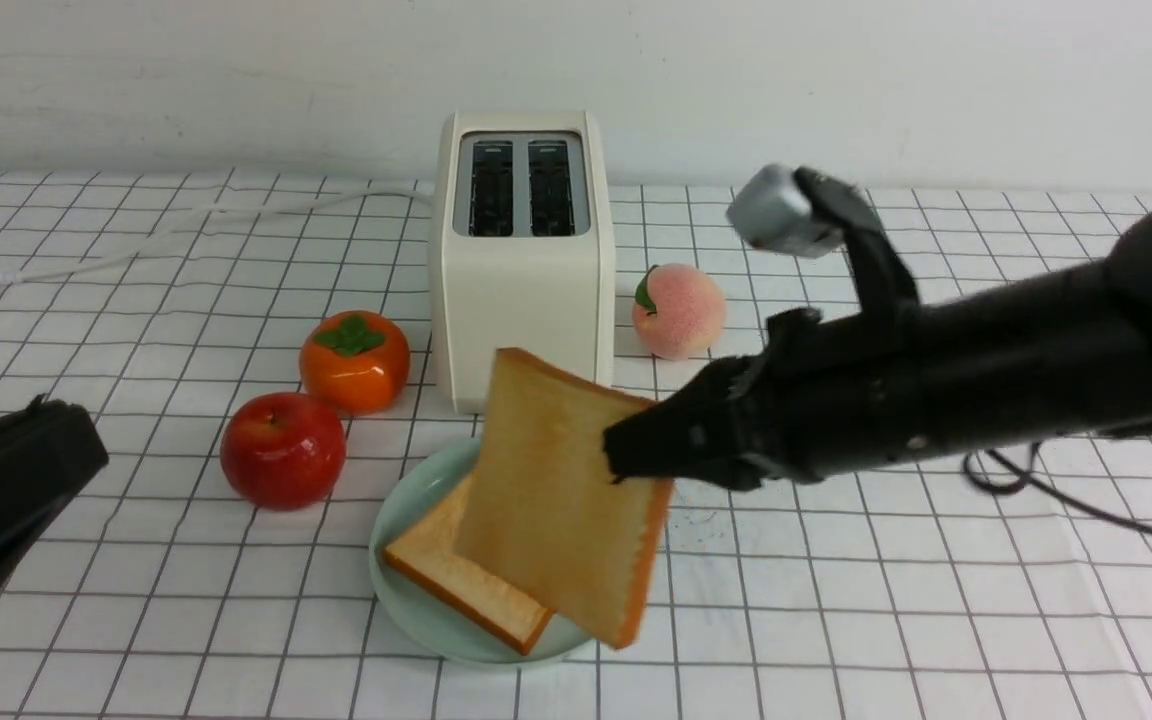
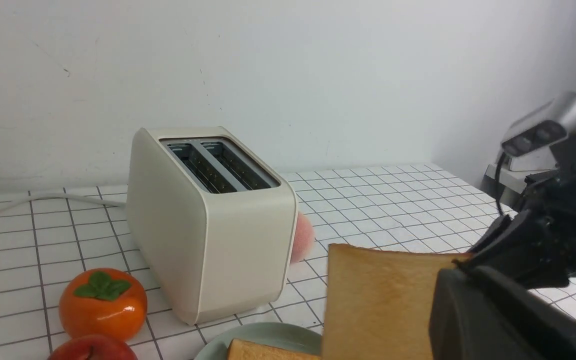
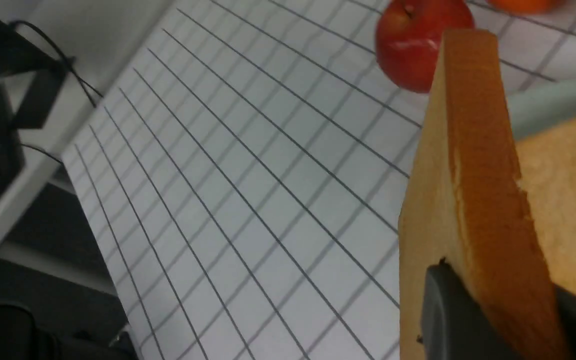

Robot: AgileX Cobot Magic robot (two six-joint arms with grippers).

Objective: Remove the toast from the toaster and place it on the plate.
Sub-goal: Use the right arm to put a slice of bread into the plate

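place: robot lab bench (mock kitchen) | cues: gridded cloth [image 1: 836,600], bare white wall [image 1: 236,80], toaster [image 1: 521,300], apple [image 1: 283,450]

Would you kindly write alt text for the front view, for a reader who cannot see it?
The right gripper holds a slice of toast tilted over a pale green plate that carries a second slice. Nearby stand a cream toaster with empty slots, a persimmon, a red apple and a peach.

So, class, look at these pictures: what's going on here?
The right gripper holds a toast slice tilted over the plate, where a second slice lies flat. Both slots of the toaster look empty. The left arm sits raised at the side, away from everything.
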